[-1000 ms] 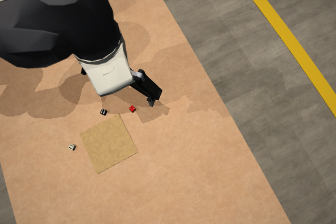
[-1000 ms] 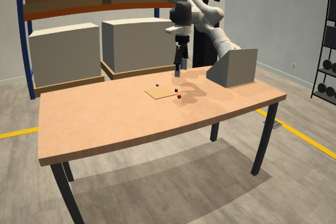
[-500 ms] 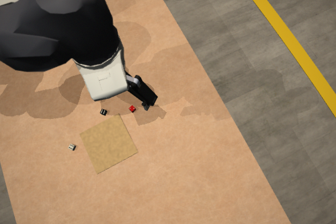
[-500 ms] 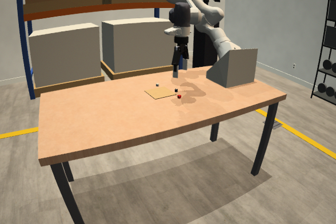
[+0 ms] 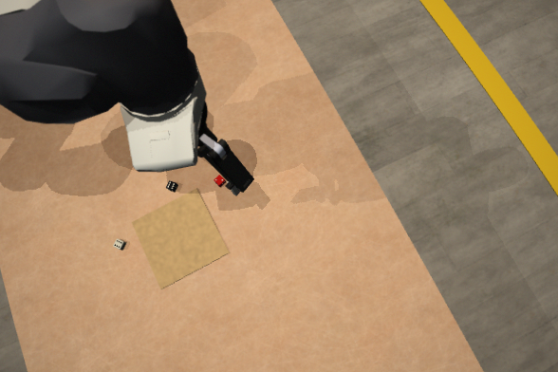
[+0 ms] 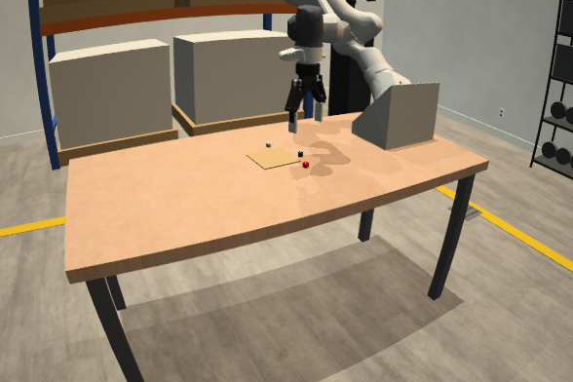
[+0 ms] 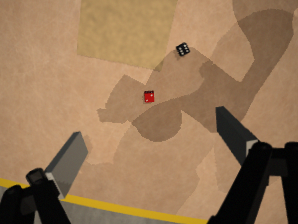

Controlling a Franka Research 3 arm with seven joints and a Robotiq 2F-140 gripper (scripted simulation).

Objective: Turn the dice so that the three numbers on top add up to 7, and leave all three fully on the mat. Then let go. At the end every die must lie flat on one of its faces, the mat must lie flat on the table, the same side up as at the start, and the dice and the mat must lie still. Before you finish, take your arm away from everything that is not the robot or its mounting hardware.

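The jaws [image 6: 306,123] are hanging spread above the counter [image 6: 195,195], while the red [image 5: 219,180] [image 6: 306,165] [image 7: 149,97], black [image 5: 172,186] [image 6: 300,154] [image 7: 183,49] and white dice [image 5: 120,244] [image 6: 268,145] are lying off the tan mat [image 5: 180,239] [image 6: 274,158] [image 7: 125,30], around its edges.

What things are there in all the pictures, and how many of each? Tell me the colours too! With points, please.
red die [image 5: 219,181] [image 6: 306,165] [image 7: 149,97]: one, red, on the table beside the mat
black die [image 5: 172,186] [image 6: 300,154] [image 7: 183,49]: one, black, on the table near a mat corner
white die [image 5: 120,244] [image 6: 268,145]: one, white, on the table, off the mat
mat [image 5: 180,239] [image 6: 273,158] [image 7: 125,32]: one, tan, flat on the table
table [image 5: 332,285] [image 6: 171,205] [image 7: 40,100]: one, light brown, under dice and mat
big boxes [image 6: 112,97]: two, grey, behind the table
rack [image 6: 35,49]: one, blue and orange, at the back
shelf unit [image 6: 548,75]: one, black, right side
floor lines: yellow
arm [image 6: 362,21]: one, white and dark, above the table
jaws: one pair, black and grey, wide open
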